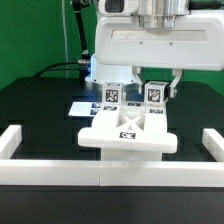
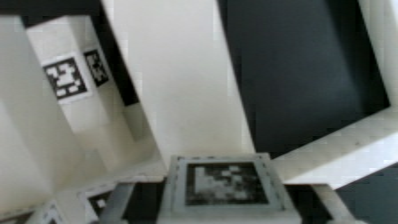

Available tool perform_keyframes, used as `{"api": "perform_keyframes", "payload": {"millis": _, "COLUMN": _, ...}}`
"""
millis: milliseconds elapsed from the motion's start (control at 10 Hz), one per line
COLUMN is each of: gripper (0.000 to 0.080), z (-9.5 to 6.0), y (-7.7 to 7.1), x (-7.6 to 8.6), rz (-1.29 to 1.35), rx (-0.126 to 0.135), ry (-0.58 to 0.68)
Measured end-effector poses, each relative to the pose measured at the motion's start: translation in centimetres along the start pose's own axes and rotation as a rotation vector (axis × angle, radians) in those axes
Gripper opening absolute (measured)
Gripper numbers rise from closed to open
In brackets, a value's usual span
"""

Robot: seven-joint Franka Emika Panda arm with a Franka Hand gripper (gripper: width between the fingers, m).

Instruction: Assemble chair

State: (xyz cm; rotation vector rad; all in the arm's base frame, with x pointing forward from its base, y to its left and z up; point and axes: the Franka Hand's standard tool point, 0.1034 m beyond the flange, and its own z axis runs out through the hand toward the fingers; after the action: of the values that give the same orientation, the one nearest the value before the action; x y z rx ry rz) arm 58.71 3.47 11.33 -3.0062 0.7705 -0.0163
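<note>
Well, where we are: about mid-way, we think.
Chair [image 1: 127,131]: white parts w/ black-and-white tags, sitting mid-table, just behind the front border rail [image 1: 100,175].
Done so far: the chair's back lies flat w/ tags on top, and two short tagged posts [image 1: 112,95] stand at its 12 o'clock edge. We guess they are joined on, but we can't be sure.
Gripper [image 1: 168,88]: down at about 1 o'clock from the back, right by the post on the exterior view's right.
Jaws: part way apart. They squeeze that post; the wrist view is blurry and close.
Wrist view: shows a tagged block [image 2: 222,185] and tall white bars [image 2: 178,80] v. near the cam.
Marker board [image 1: 85,107]: flat at 10 o'clock from the back.
Left to do: the post at the gripper must still be turned tight. No loose spare parts show on the table, so we can't count them.
</note>
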Motion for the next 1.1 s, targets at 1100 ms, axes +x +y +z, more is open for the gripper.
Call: {"api": "perform_keyframes", "payload": {"millis": 1100, "gripper": 0.0493, "z": 0.04, "y": -0.22, "x": -0.19, "rz": 0.464, "rx": 0.0, "ry": -0.003}}
